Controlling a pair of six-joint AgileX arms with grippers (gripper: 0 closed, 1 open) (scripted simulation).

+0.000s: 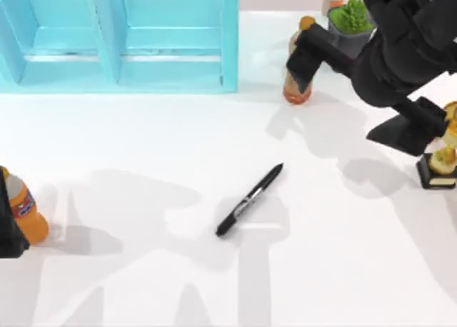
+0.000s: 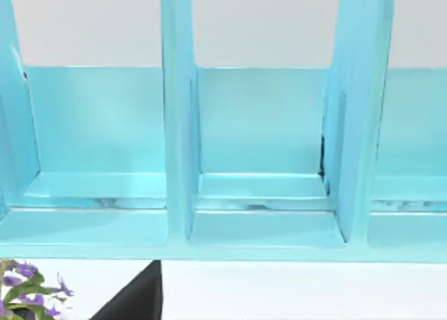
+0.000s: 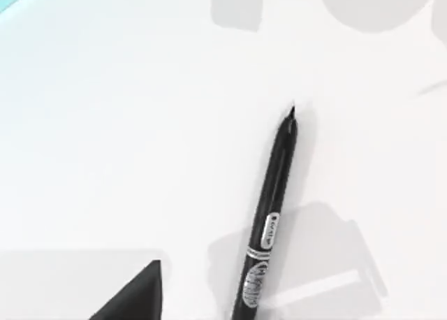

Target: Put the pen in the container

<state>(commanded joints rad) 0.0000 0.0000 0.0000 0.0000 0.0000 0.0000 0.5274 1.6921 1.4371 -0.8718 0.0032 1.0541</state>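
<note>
Looking left to right across the table (image 1: 143,270), we see our left arm parked at the left edge beside an orange bottle (image 1: 25,209), and the blue container (image 1: 118,38) stands at the back. The pen (image 1: 250,199) lies flat and slanted mid-table, untouched. Our right gripper (image 1: 357,91) hovers at the back right; whether it is spread we cannot tell.

The pen (image 3: 269,208) carries a white-grey label band with print too small to read. The orange bottle (image 1: 25,209) at the table's 9 o'clock edge has a blue-red label, also unreadable.
</note>
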